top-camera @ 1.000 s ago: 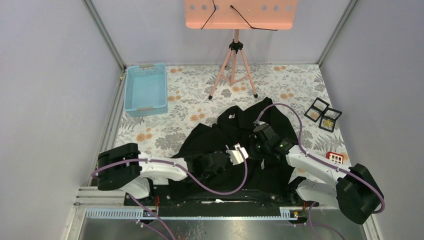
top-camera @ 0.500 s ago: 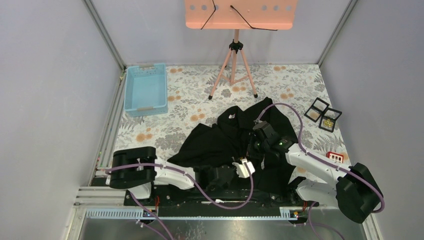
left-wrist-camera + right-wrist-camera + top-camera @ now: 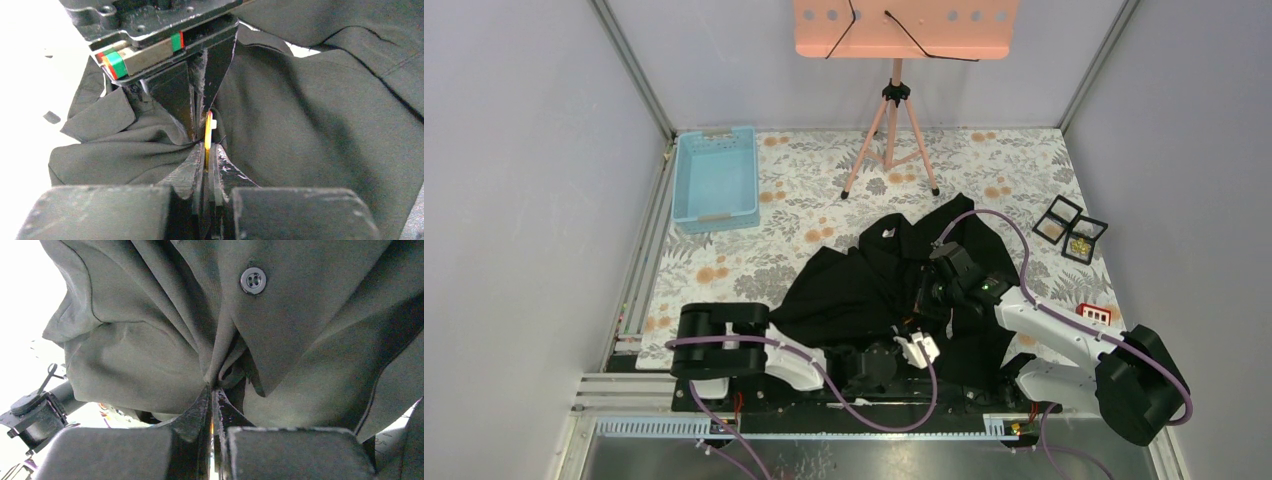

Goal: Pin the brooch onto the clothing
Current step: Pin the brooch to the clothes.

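Over the black shirt's (image 3: 844, 285) middle part, the left claw (image 3: 206, 159) is clenched on a thin yellow brooch (image 3: 208, 132); the right claw (image 3: 212, 392) pinches a shirt fold beside it.

No text, number or brand can be read anywhere. The small white tag (image 3: 887, 232) at the collar of the shirt (image 3: 844, 290) is too small to read.

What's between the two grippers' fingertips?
A thin yellow piece, likely the brooch, against a pinched fold of shirt; the left wrist view shows it.
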Controlling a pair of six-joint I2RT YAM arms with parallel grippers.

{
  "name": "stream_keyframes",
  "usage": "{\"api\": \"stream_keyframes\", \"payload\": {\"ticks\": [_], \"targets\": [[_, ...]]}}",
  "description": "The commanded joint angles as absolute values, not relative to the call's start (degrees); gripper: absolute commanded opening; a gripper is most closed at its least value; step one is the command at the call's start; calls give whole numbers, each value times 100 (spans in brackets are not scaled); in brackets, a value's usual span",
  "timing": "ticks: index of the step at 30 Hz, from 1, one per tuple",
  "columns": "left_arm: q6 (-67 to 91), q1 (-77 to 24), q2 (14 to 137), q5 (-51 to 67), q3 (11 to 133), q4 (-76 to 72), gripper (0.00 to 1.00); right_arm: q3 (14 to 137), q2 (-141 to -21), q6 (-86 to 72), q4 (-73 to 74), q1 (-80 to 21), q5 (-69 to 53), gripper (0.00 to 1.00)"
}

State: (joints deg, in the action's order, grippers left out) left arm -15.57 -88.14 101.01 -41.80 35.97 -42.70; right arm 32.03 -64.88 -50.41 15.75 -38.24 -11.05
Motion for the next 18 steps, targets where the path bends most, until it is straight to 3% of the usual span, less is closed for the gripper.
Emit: {"api": "stream_keyframes", "payload": {"ticks": [1, 8, 18], "targets": [[-1708, -8850, 10101, -4729, 3519, -5176, 0, 3304, -6484, -5102, 1699, -3805, -1372, 0], [-1789, -8799, 9775, -5012, 3288, -5355, 0, 3345, -6314, -4941, 1945, -3794, -1248, 0], [540, -8144, 8249, -3676, 3728, -2468, 0, 3335, -5561, -4329, 2003, -3792, -597, 0]]}}
